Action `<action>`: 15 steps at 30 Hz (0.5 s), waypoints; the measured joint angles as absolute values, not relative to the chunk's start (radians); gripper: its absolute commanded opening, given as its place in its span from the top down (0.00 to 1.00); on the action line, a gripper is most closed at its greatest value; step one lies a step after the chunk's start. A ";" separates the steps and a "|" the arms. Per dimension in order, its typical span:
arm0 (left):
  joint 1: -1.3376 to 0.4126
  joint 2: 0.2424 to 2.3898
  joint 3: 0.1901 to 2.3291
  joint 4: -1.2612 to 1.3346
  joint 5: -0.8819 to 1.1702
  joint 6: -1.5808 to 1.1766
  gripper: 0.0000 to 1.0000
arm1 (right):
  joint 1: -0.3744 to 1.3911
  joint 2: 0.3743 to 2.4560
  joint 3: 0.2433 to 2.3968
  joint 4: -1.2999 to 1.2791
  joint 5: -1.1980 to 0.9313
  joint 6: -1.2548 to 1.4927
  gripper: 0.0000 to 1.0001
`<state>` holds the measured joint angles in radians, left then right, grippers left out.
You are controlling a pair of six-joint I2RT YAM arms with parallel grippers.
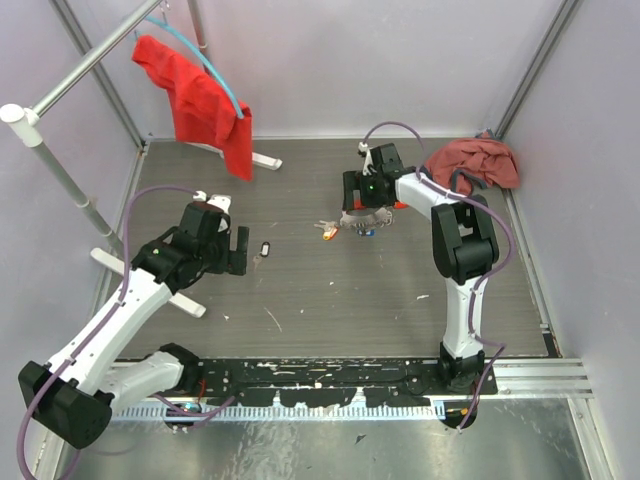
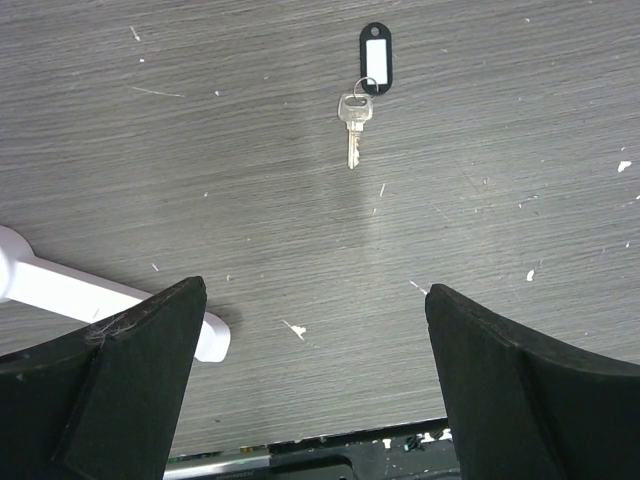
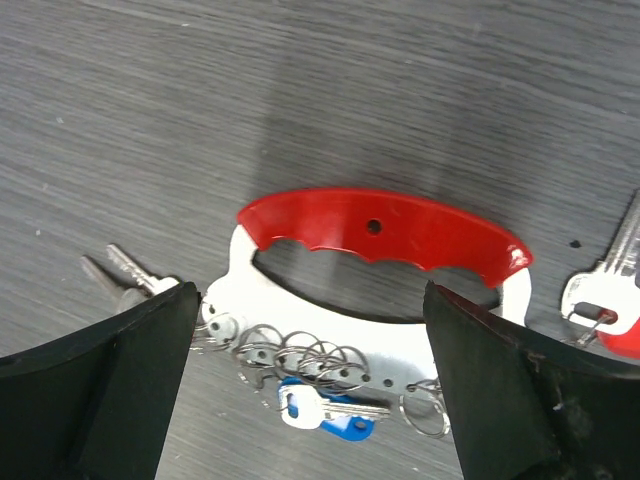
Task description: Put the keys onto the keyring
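Observation:
The keyring shows in the right wrist view as a white holder [image 3: 300, 310] with a red grip [image 3: 380, 228] and a row of several thin silvery split rings [image 3: 310, 350]. A silvery key on a blue tag [image 3: 335, 415] hangs from it. Loose keys lie to its left [image 3: 125, 272] and a red-headed one to its right [image 3: 600, 295]. My right gripper [image 3: 308, 295] is open and hovers over the holder [image 1: 365, 218]. My left gripper [image 2: 315, 290] is open and empty. A silvery key [image 2: 353, 118] on a black tag [image 2: 375, 58] lies ahead of it [image 1: 265, 249].
A red cloth [image 1: 205, 105] hangs from a white rack at the back left. The rack's foot [image 1: 150, 285] lies by my left arm and shows in the left wrist view [image 2: 60, 290]. A maroon cloth [image 1: 480, 160] lies in the back right corner.

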<state>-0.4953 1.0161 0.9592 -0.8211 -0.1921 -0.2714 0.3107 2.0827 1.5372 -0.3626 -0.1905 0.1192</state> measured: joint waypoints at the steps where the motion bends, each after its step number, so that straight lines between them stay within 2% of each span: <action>1: -0.495 1.019 0.959 -0.821 -0.192 -0.270 0.02 | 0.305 2.088 1.538 -0.363 -0.195 0.123 0.00; 15: -0.495 1.030 0.959 -0.821 -0.192 -0.265 0.02 | 0.289 2.093 1.499 -0.335 -0.218 0.146 0.00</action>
